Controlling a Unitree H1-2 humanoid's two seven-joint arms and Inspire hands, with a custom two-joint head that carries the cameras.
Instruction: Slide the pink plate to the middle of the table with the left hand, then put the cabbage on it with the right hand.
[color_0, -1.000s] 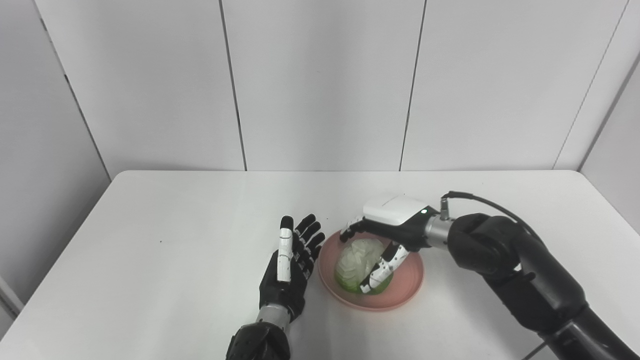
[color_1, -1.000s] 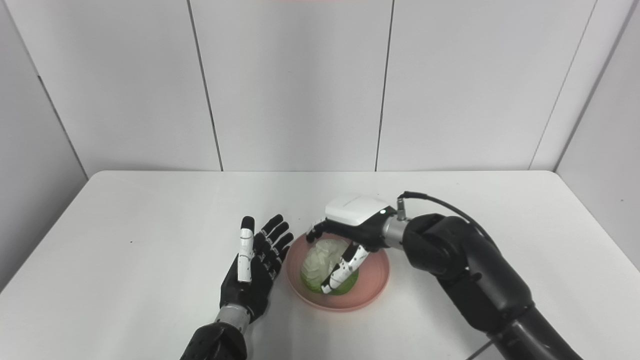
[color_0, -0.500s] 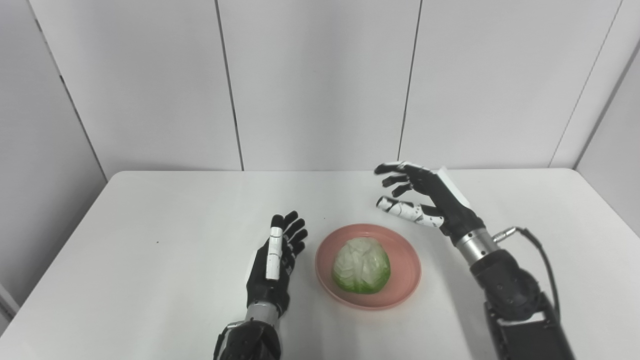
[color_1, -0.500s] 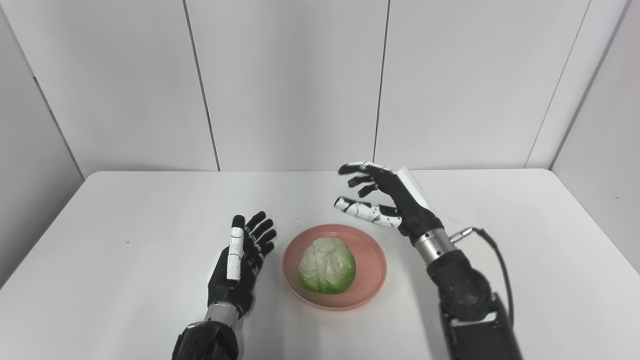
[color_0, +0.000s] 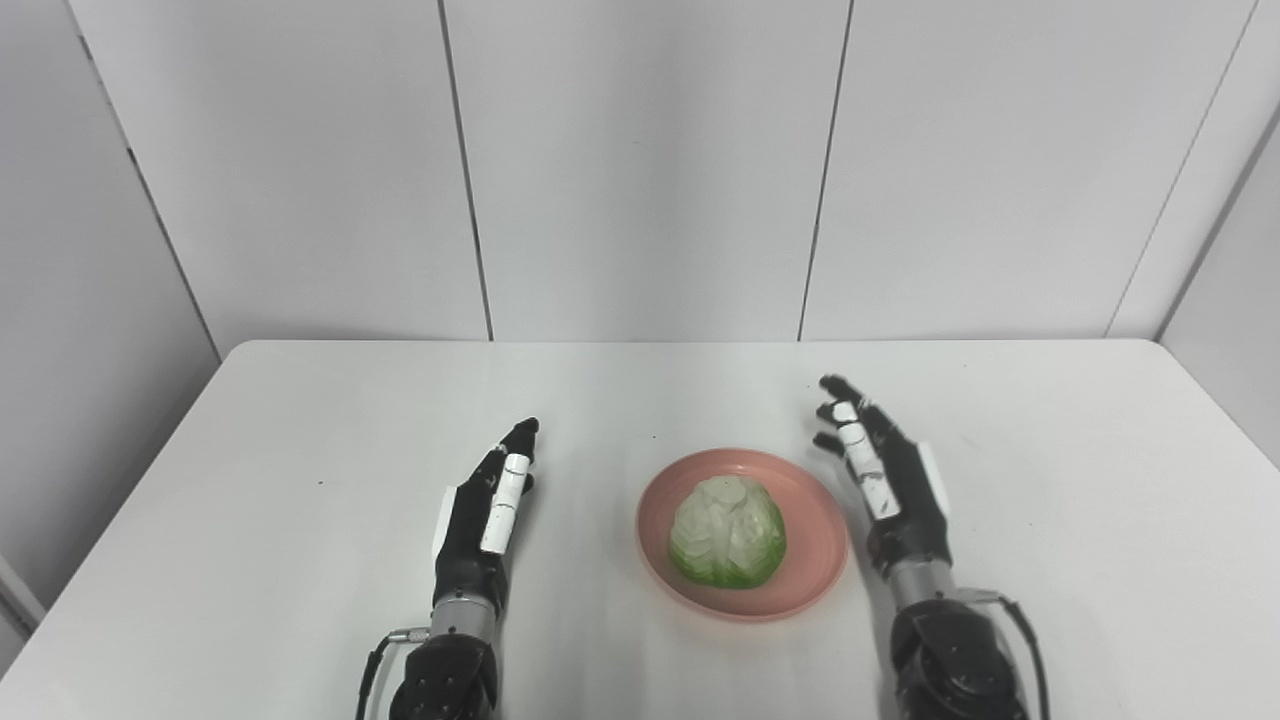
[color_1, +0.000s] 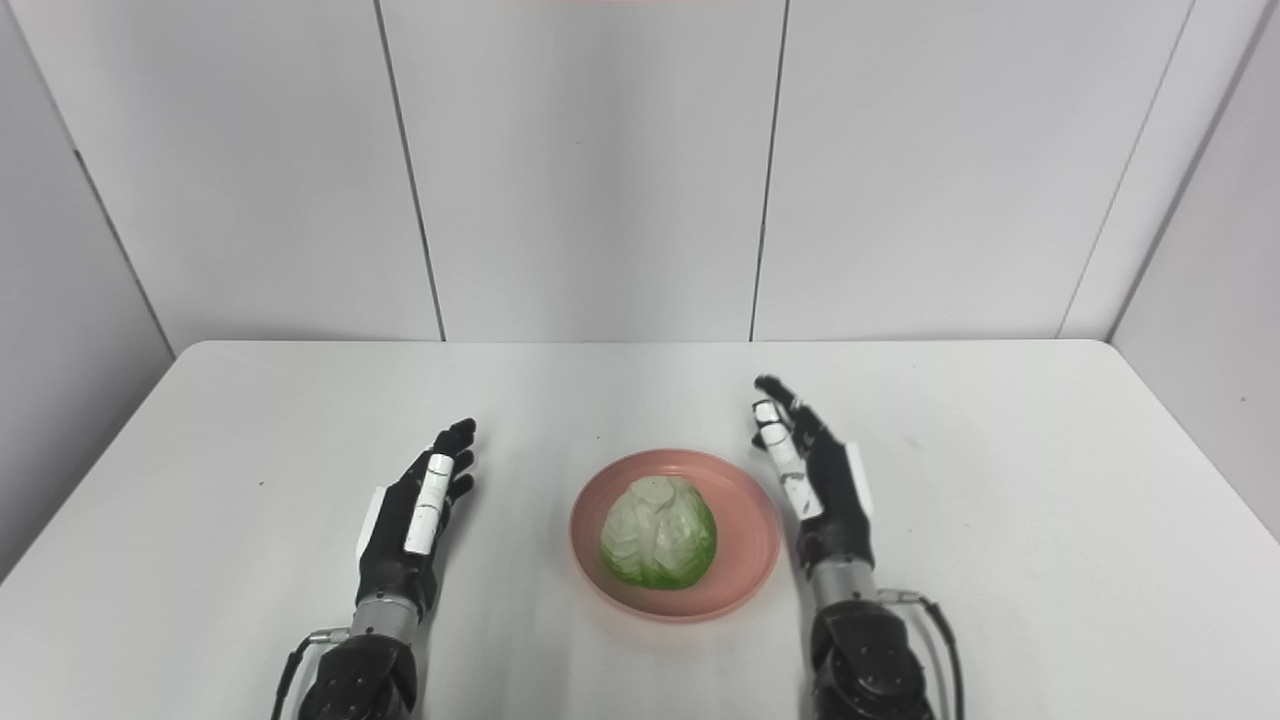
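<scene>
**Both robot hands released, cabbage on the pink plate**

Both robot hands stood empty over the white counter (color_0: 300, 420), one on each side of the plate. Left robot hand (color_0: 480, 520) was set on edge to the left of the plate, palm facing inward, its fingers (color_0: 505, 495) stretched forward and loosely apart, gripping nothing. It stood near the plate but clearly apart from it, with a strip of bare counter between. Right robot hand (color_0: 893, 490) mirrored it on the other side, also on edge with the palm turned inward, its fingers (color_0: 850, 440) extended toward the back wall and slightly spread, likewise released. It sat just beside the plate's right rim; I could not tell from where I stood whether its lower edge touched the rim or the counter.

The pink plate (color_0: 815, 565) lay flat near the middle of the counter, a little toward the front edge. The cabbage (color_0: 727, 530) rested on it, roughly in the centre of the dish, pale and whitish on top and brighter green around its lower front. Neither robot hand touched the cabbage.

Behind the counter rose a plain wall of grey panels (color_0: 640, 170) with thin vertical seams.
</scene>
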